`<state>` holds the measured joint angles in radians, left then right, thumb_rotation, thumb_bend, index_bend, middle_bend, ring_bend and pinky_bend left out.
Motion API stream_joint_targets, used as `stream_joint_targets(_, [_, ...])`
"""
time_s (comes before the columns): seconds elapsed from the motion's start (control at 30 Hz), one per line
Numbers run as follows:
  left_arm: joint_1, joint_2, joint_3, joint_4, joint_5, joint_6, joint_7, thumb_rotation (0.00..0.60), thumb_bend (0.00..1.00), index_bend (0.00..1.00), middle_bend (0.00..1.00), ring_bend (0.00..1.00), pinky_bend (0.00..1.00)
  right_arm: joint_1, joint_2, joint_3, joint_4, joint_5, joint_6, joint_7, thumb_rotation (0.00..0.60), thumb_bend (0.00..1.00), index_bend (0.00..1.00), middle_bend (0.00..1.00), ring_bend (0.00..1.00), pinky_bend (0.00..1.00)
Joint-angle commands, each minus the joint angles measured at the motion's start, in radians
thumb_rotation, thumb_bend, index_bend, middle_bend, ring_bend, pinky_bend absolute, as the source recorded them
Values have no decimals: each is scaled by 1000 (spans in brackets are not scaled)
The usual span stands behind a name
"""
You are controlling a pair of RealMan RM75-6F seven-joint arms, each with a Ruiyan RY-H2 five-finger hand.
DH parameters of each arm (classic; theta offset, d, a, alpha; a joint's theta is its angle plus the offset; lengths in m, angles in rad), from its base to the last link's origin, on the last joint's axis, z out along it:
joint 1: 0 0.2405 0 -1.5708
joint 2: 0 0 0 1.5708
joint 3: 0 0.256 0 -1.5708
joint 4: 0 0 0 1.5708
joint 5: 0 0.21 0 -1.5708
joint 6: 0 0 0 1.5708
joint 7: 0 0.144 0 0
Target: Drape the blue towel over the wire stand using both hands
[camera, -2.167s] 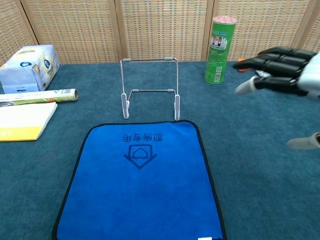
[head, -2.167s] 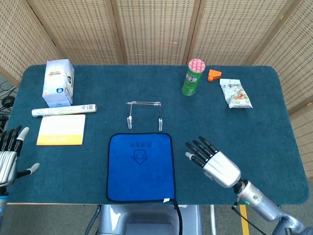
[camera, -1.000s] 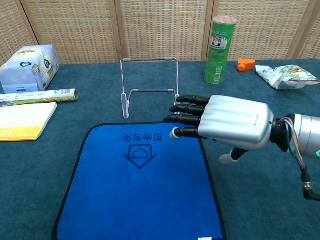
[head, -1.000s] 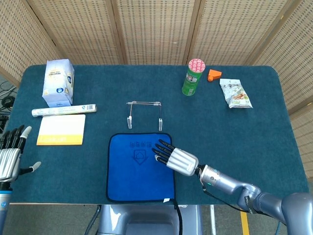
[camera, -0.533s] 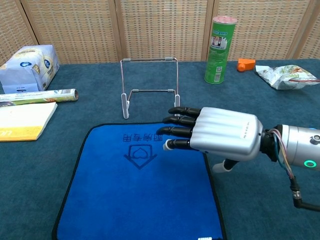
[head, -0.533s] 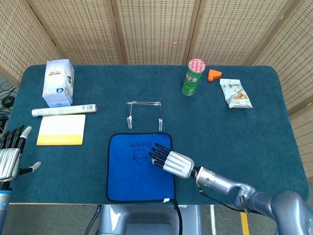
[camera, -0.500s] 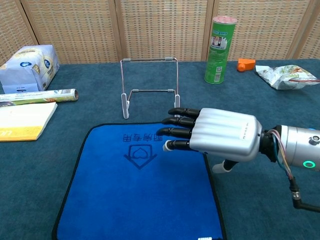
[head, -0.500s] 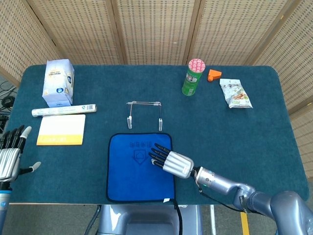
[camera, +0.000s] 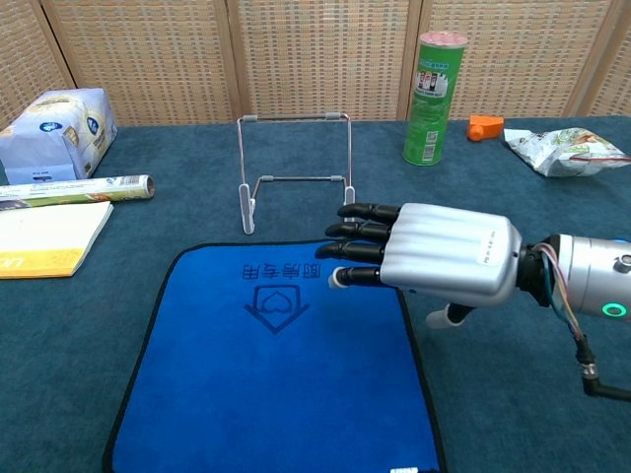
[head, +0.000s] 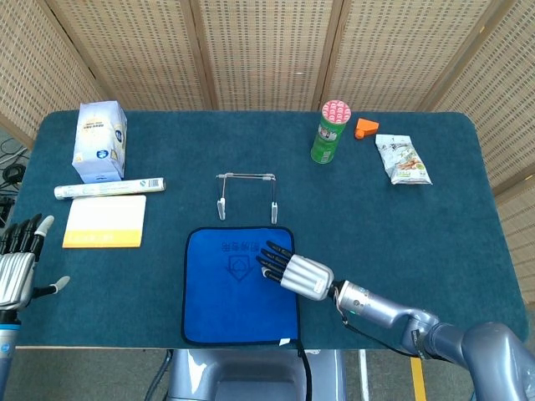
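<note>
Silver ribbed shells on right hand (camera: 449,258) and left hand (head: 15,269), black fingers (camera: 363,230), pale tips. Grey metallic forearm, green LED, thin black cable.

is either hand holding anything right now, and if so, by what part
Nothing is held. The right hand is flat with fingers extended over the towel near its far right corner. The left hand is open, off to the side.

Staged robot test area, not a home: a table (head: 468,251) covered in teal felt, enclosed by woven wicker screens (head: 267,50), with assorted props laid out.
</note>
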<state>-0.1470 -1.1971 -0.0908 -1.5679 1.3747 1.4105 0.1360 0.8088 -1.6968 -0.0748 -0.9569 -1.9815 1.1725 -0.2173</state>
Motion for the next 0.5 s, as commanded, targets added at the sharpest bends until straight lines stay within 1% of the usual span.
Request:
stream_joint_targets(0.03, [0,0,0,0,1,1,-1,600,0,0,0,0,0,1,-1,-3,2,8,-5,-2,600,0,197,96,0,42])
stream_joint_targets(0.3, [0,3,1,-2,3,3,-5,600,0,0,0,0,0,9,-23,-17,34,17,-26,-16,600,0,197,96,0,44])
stream_joint_targets(0.5, [0,5,2,-3,3,3,-9,600,0,0,0,0,0,17,-38,-23,30,27,-36,-19,600,0,197,100,0,50])
